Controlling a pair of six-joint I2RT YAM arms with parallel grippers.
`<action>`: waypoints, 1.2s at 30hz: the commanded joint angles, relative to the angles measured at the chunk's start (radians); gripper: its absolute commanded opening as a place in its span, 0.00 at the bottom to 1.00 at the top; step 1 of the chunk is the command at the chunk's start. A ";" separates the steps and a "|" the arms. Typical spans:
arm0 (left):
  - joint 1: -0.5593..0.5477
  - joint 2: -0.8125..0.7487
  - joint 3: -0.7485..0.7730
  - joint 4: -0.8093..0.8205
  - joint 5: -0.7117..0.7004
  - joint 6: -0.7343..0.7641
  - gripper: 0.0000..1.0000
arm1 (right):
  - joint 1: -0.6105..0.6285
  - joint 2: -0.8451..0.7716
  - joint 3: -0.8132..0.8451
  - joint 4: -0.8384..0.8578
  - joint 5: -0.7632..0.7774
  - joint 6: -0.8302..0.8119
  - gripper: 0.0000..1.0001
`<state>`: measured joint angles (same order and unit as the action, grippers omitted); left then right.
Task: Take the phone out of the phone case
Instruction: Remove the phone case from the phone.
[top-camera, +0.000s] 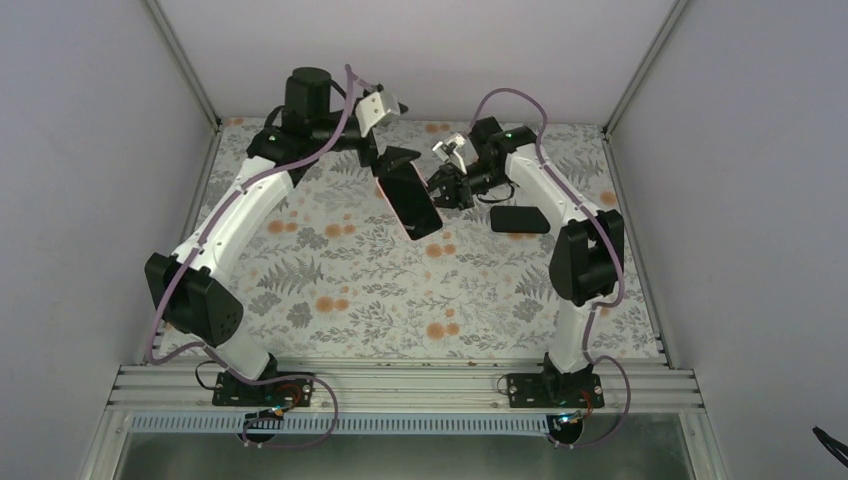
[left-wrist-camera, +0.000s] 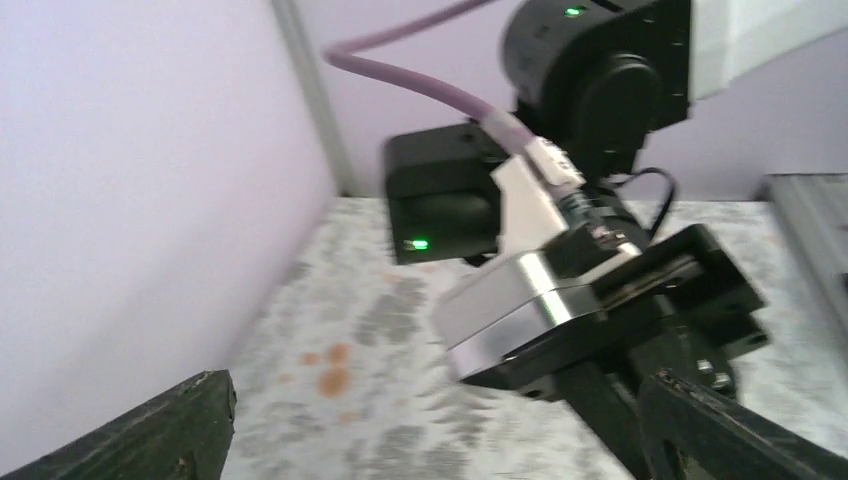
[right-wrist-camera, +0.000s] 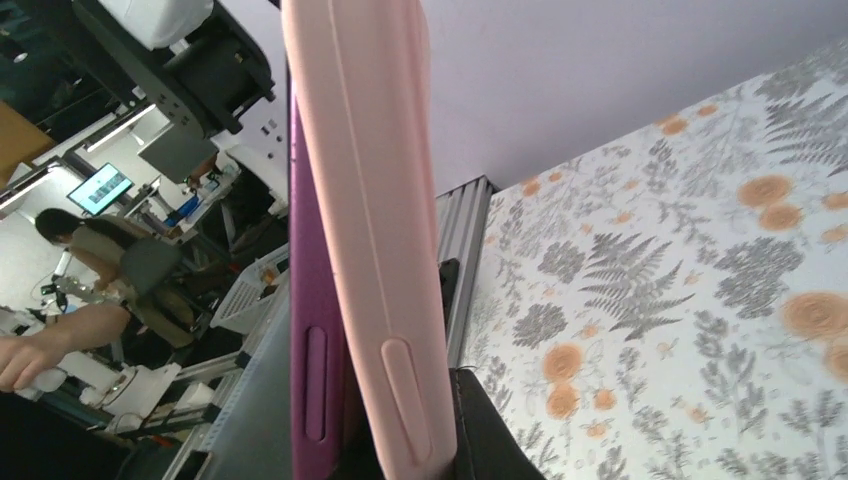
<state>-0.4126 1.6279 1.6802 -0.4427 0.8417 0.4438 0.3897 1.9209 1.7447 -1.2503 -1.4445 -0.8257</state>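
The pale pink phone case fills the right wrist view edge-on, with the purple-sided phone in it. At the near end the phone's edge stands slightly apart from the case. In the top view the phone shows its black screen, tilted and held above the table, with the case's pink rim along its left side. My right gripper is shut on its right edge; one black finger presses the pink shell. My left gripper is just above the phone's far end, with fingers spread wide and nothing between them.
A black slab lies on the floral tablecloth just right of my right gripper. My right arm's wrist is close in front of my left gripper. Walls enclose the table at the back and sides.
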 joint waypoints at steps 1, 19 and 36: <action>0.014 -0.055 0.010 0.165 -0.123 0.065 1.00 | -0.057 0.055 0.114 -0.014 -0.135 0.036 0.03; -0.163 -0.192 -0.253 0.459 -0.667 0.120 1.00 | -0.146 -0.059 0.097 0.954 0.706 0.976 0.03; -0.291 -0.042 -0.330 0.715 -0.826 0.017 1.00 | -0.086 -0.188 0.079 0.942 1.064 1.007 0.03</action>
<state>-0.6659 1.5341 1.3369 0.2043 0.0490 0.4923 0.2745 1.8168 1.8252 -0.3843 -0.4305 0.1600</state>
